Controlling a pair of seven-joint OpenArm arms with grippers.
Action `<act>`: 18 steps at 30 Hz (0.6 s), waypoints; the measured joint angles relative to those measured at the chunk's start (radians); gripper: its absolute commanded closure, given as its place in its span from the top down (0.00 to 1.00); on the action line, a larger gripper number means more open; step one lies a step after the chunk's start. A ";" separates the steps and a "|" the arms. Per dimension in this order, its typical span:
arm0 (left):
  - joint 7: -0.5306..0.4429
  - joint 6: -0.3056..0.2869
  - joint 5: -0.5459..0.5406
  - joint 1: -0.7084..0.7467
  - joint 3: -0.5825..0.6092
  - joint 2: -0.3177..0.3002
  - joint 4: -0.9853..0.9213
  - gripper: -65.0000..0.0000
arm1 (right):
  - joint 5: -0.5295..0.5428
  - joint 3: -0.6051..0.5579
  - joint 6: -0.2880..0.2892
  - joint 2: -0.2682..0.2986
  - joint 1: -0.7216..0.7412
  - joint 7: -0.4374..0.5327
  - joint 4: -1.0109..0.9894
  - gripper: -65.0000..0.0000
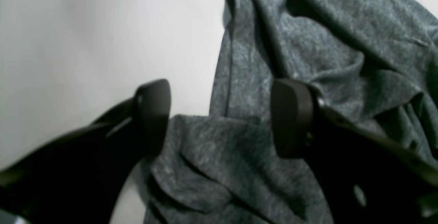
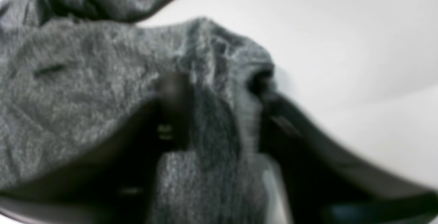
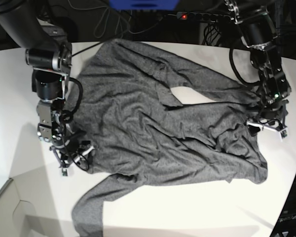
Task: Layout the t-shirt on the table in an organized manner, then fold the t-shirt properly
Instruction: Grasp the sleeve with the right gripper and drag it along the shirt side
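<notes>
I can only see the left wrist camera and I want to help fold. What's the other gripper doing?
Observer: The right gripper has a ridge of the t-shirt bunched between its fingers, at the shirt's edge.
Operator: Is the shirt folded?
Observer: No. In the base view it lies spread out and wrinkled on the table.
Operator: Where's a sleeve?
Observer: One sleeve trails toward the table's near edge, just past the right gripper.
</notes>
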 measured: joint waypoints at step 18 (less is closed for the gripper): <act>-0.009 -0.001 -0.005 -0.031 0.000 -0.019 -0.083 0.67 | 0.008 0.098 0.018 -0.053 -0.518 -0.166 0.938 0.00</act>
